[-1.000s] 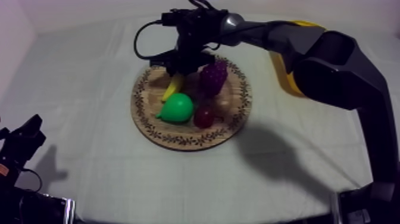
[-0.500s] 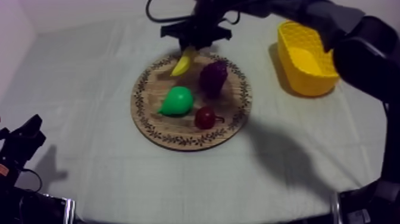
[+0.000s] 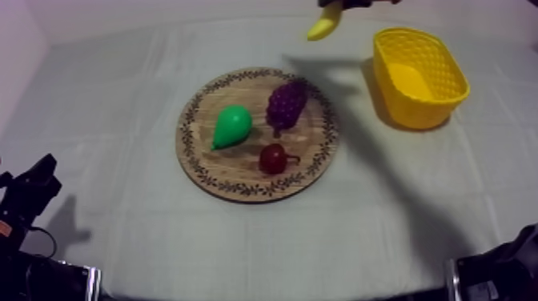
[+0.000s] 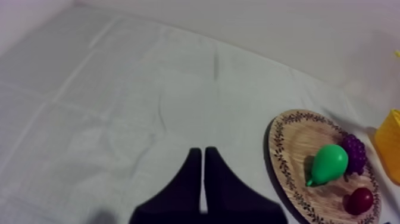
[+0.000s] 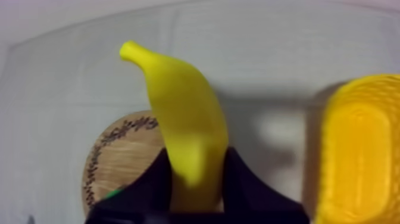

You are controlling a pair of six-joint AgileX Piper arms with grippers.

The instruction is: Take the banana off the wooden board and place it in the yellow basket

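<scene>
Banana [image 3: 324, 26] being held in the air by the right tool [image 5: 196, 179], clear of the wooden board [image 3: 240, 172] and not yet in the yellow basket [image 3: 420, 76].
The banana is being gripped at its thick end between the right tool's two black fingers, with its stem end pointing away from them. It is being held above the far edge of the surface [image 3: 120, 96], between the board and the basket and touching neither. The basket is being shown upright near the far right corner of the surface. A pear [image 3: 232, 126], a bunch of grapes [image 3: 286, 102] and a small red fruit [image 3: 274, 158] are being borne by the board at the middle of the surface. The left tool [image 4: 203, 156] is being shown closed on nothing, its fingers lying together as a narrow wedge, at the near left corner of the surface, well apart from the board.
</scene>
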